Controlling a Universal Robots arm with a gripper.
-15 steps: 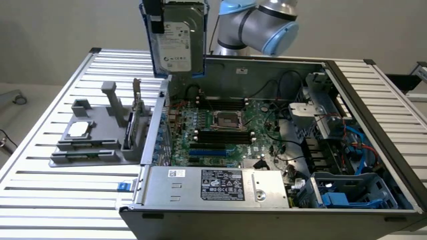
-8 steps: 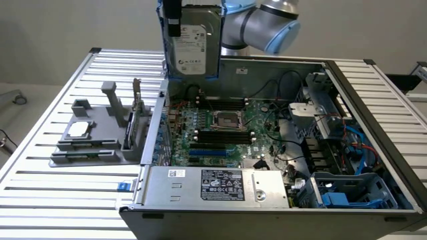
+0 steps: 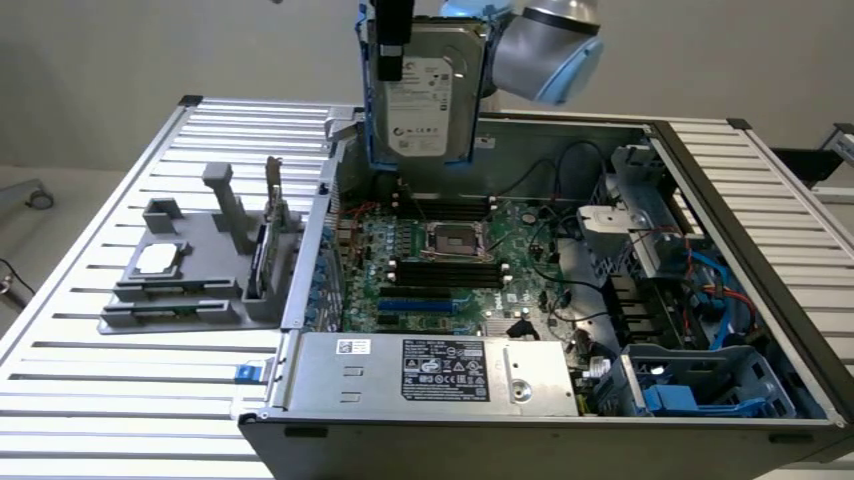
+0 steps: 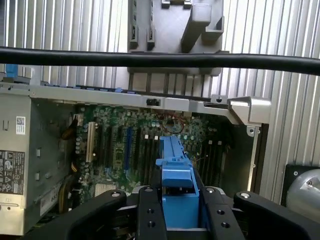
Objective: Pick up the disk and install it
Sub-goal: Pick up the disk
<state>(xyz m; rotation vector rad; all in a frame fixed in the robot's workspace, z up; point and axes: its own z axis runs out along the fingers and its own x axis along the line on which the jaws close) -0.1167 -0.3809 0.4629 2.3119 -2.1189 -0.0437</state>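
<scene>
we look down on the open computer case (image 3: pixel 534 450) from above one end, mid distance. our wrist view peers steeply down past the gripper (image 4: pixel 181 210) holding the disk (image 4: pixel 175 170). both share the motherboard (image 3: pixel 400 250).

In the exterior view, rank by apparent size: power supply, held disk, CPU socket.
1. power supply, largest.
2. disk; it hangs raised, perhaps nearer the camera, so the margin is unsure.
3. CPU socket, clearly smallest.

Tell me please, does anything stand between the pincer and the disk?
Nothing visible does: the black pincer grips the flat silver-grey metal disk with blue plastic rails, holding it upright above the open grey computer case.
</scene>
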